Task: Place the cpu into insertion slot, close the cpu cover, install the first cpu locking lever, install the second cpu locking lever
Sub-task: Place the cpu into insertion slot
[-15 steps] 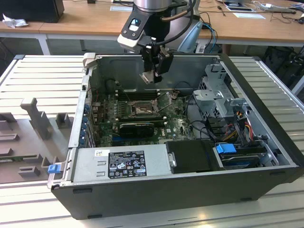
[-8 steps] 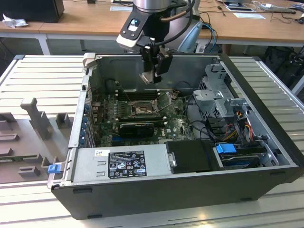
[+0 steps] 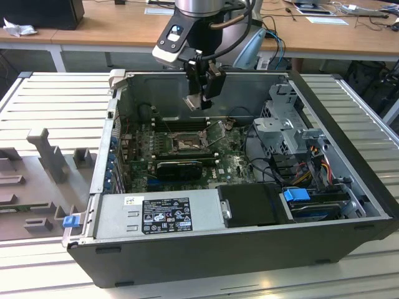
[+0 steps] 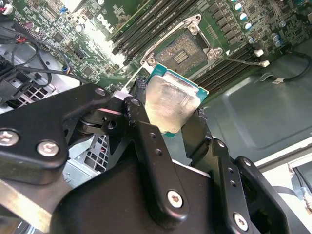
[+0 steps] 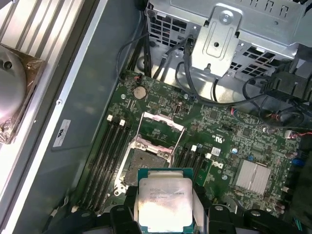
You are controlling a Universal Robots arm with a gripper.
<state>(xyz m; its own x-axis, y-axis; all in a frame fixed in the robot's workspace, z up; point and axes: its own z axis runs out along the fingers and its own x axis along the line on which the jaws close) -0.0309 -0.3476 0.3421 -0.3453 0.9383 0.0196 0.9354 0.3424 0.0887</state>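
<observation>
Above the insertion slot (image 5: 146,163), the gripper (image 4: 168,111) holds the cpu (image 5: 164,202), its print unreadable.

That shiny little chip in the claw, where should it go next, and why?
Probably a slow descent toward the insertion slot, lining up on the way: the claw grips the cpu by its edges, well above the board, and the cpu cover stands open, leaving the slot uncovered.
</observation>
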